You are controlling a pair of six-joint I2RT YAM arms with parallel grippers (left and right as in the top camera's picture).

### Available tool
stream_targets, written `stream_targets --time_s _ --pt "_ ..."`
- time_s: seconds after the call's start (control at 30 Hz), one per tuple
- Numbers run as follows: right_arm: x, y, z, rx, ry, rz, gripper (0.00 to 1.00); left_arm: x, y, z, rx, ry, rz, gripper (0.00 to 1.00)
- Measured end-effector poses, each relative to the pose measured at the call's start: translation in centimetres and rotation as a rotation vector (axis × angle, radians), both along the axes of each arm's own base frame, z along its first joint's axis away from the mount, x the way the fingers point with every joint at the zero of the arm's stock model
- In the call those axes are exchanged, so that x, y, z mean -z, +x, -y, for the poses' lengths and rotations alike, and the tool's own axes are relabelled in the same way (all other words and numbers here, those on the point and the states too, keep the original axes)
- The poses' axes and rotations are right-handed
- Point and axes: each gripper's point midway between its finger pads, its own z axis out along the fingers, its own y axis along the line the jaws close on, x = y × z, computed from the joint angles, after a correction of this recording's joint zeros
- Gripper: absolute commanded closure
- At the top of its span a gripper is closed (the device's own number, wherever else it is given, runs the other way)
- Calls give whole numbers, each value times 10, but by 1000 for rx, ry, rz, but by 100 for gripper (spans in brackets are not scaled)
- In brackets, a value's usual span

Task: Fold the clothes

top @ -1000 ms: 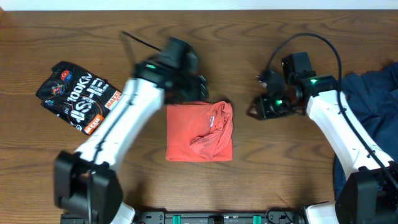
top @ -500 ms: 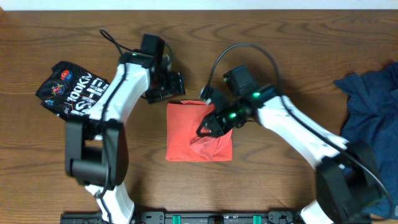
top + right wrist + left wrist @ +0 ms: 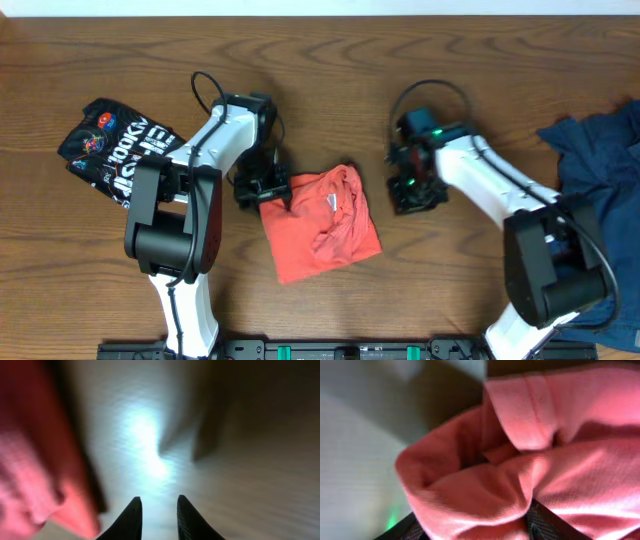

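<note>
Left hand grips the far left corner of the red shirt, cloth bunched between its fingers; the shirt lies askew on the counter between both hands; right hand sits just beside it, apart, tips slightly parted, holding nothing.

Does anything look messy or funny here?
Yes. The red shirt sits crooked, bunched and wrinkled near the middle instead of lying flat. The left gripper pinches its upper-left edge.
</note>
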Motion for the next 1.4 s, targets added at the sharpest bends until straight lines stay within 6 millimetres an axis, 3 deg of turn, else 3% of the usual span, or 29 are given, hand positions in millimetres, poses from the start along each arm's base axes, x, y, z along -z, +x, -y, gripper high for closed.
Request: stream_targets --time_s 0.1,0.23,0.3,0.43,0.5,0.6,0.7,0.9,0.97,1.03,1.13,1.27,1.4 --pt "-2 5 6 8 9 12 79 -8 -21 -1 16 22 -86 42" --pt "-7 -7 -11 -73 111 -24 78 -10 -30 5 47 30 -108 41" --pt "-15 -21 -27 -134 199 -65 76 -8 -27 8 57 35 -86 38" --pt "-50 -48 -66 -275 430 -82 71 -6 -15 6 32 36 -33 32" --pt "-69 -58 -79 -339 503 -60 71 -4 -7 3 14 34 -6 28" --pt "-82 -76 -93 -435 528 -47 70 0 4 -2 -6 32 36 24" --pt "-75 -90 -104 -526 463 -36 69 1 10 -3 -13 30 56 23" --pt "-51 -96 -128 -602 312 62 41 2 10 -3 -13 31 60 23" --pt "-47 -96 -137 -597 288 98 36 2 11 -3 -13 31 61 23" --pt "-43 -95 -143 -588 259 129 43 2 11 -3 -13 31 61 22" --pt "-38 -96 -144 -553 206 151 98 2 11 -3 -13 31 61 22" --pt "-32 -87 -129 -455 100 167 99 2 11 -3 -13 31 61 22" --pt "-26 -73 -92 -273 -102 195 99 2 11 -3 -13 31 61 22"
